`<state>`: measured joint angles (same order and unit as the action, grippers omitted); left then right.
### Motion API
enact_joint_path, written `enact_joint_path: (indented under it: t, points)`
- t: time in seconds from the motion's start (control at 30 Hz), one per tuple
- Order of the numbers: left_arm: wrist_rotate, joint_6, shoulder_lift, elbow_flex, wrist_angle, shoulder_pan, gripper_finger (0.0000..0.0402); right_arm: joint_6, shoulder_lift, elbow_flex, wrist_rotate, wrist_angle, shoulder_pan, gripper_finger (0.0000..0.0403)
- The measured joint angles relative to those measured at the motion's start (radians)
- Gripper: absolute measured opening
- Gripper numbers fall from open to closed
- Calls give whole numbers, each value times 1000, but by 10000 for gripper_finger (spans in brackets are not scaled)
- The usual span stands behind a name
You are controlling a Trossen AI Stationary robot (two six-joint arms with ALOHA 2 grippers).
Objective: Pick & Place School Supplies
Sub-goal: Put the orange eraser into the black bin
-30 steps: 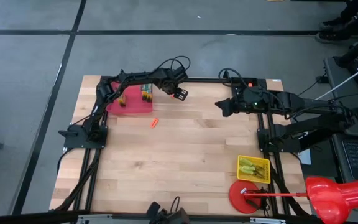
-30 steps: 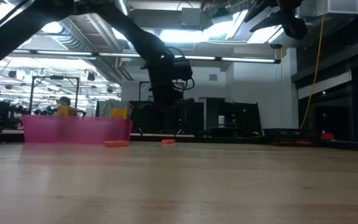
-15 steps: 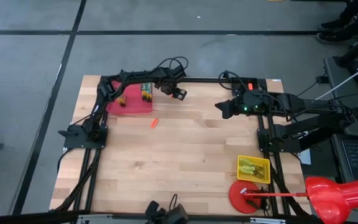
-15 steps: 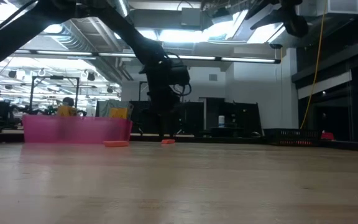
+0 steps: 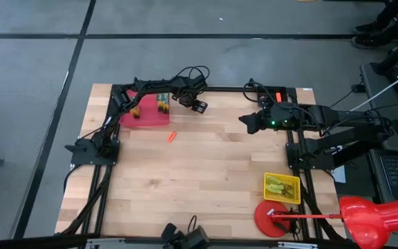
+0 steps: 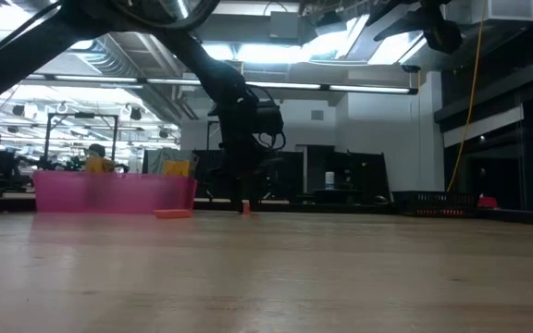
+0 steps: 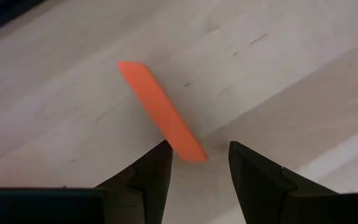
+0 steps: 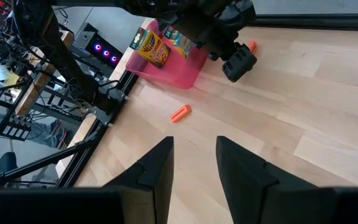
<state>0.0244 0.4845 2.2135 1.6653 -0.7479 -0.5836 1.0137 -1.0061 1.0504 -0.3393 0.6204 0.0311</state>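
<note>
Now lower, left pincer point(image 7: 199, 163) open, straddling orange piece point(image 7: 160, 109)

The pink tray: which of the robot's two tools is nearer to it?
Left. The left tool hangs just beside the pink tray, above an orange piece on the table. The right tool waits farther off, toward the table's other side.
</note>
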Motion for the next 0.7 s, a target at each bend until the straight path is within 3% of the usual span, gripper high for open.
enact_joint_path:
  t: [0.7]
  points:
    - [63, 52, 0, -1, 32, -2, 157, -8, 0, 0, -5, 0, 0, 124]
